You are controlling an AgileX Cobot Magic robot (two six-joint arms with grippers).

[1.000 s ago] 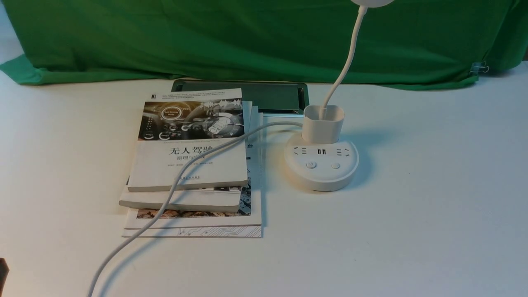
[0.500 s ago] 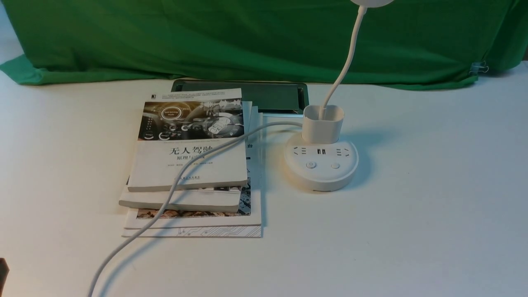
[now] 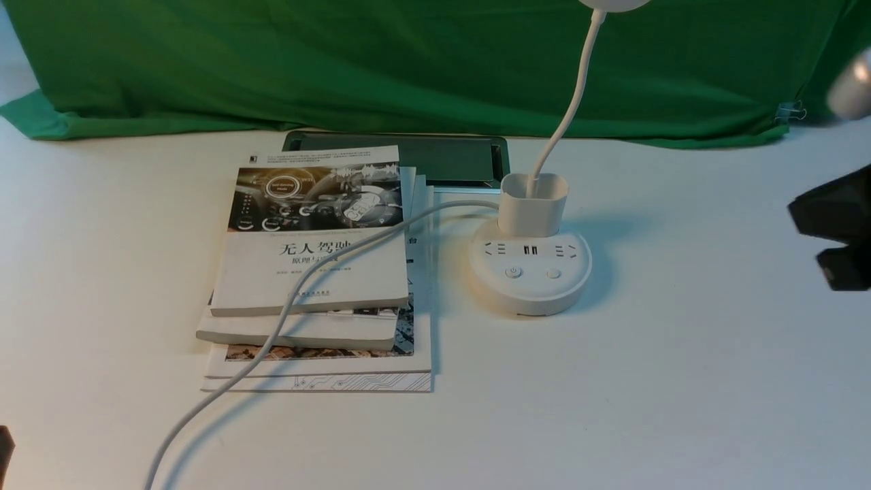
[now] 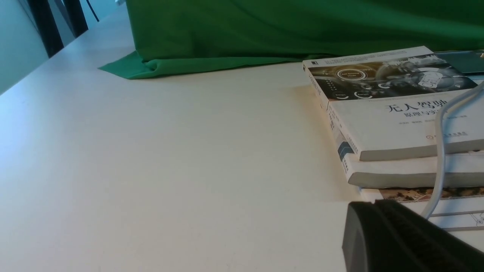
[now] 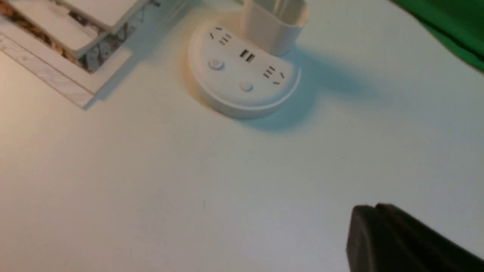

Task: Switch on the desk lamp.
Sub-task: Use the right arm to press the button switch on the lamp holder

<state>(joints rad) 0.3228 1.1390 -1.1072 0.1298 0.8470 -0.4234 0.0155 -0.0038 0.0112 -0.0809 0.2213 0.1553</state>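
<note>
Front view is now showing the right gripper (image 3: 827,235) entering at the table's (image 3: 680,381) right edge, jaws pressed together, holding nothing. The desk lamp (image 3: 529,272) is standing mid-table, well apart from it, with its cord (image 3: 286,313) lying across the stacked books (image 3: 313,272). The left gripper (image 4: 374,206) is also closed.

Right arm (image 3: 835,212): only its dark, blurred end shows, at the right edge of the front view, with a pale grey blurred part above it. Right gripper (image 5: 375,217): jaws pressed together along a thin seam in the right wrist view. Left gripper (image 4: 374,211): jaws likewise closed tip to tip; the front view shows only a dark sliver at its lower left corner.
</note>
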